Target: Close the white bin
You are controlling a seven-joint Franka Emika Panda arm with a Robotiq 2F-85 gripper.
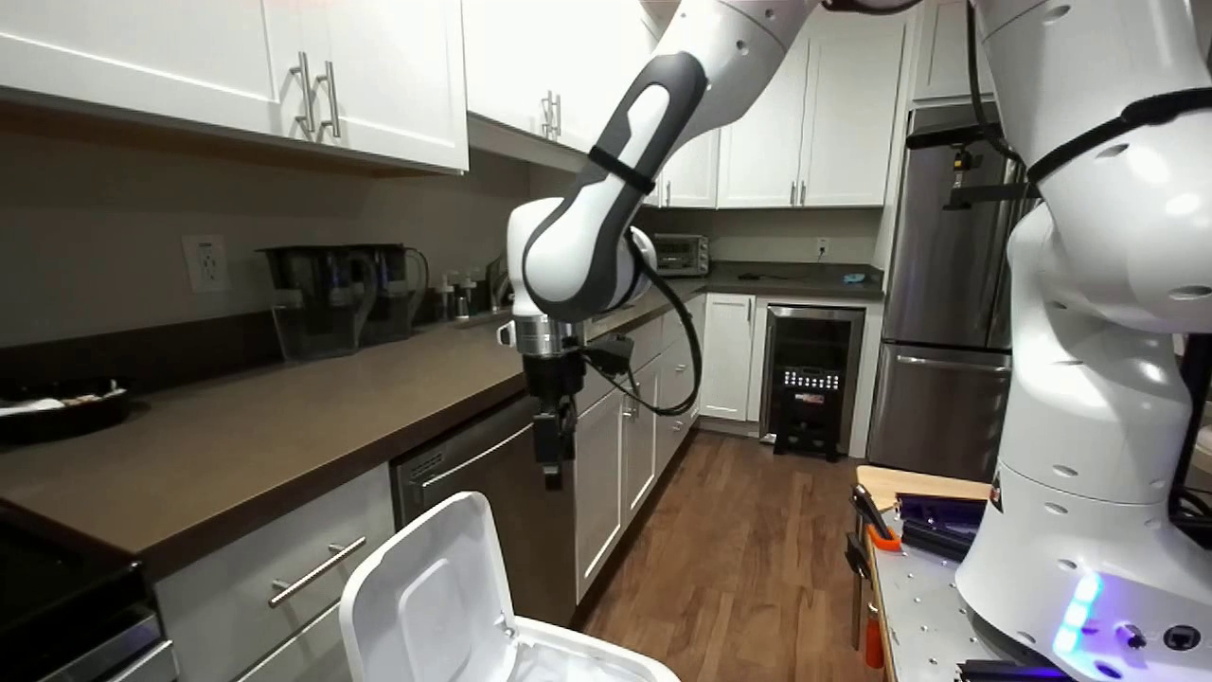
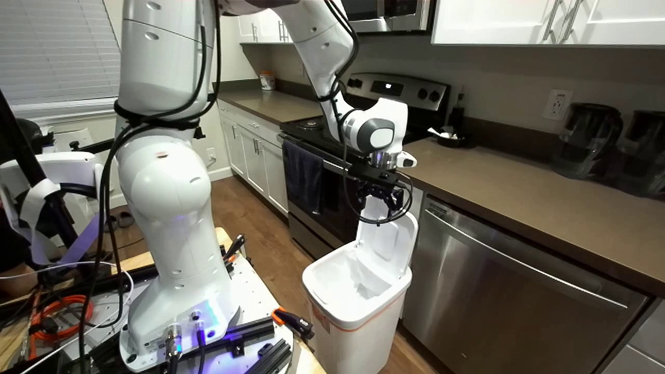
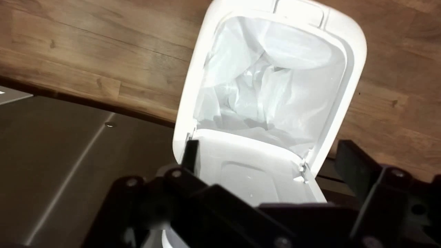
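Observation:
The white bin (image 2: 358,337) stands on the floor in front of the dishwasher, and its rim (image 1: 592,654) shows at the bottom of an exterior view. Its lid (image 1: 440,606) is open and raised; it also shows in an exterior view (image 2: 392,241). In the wrist view, the bin's rim (image 3: 355,51) surrounds a white liner, and the hinged lid (image 3: 248,175) is partly hidden by the gripper. My gripper (image 3: 270,153) is open, with fingers spread and nothing between them. It points down above the bin near the raised lid, in both exterior views (image 1: 553,464) (image 2: 382,202); contact does not show.
The countertop (image 1: 379,398) edge and dishwasher (image 2: 499,291) are beside the bin. The stove (image 2: 332,192) with a hanging towel is behind it. The robot's table (image 2: 260,291) with tools stands close to the bin. Water pitchers (image 1: 317,303) stand on the counter.

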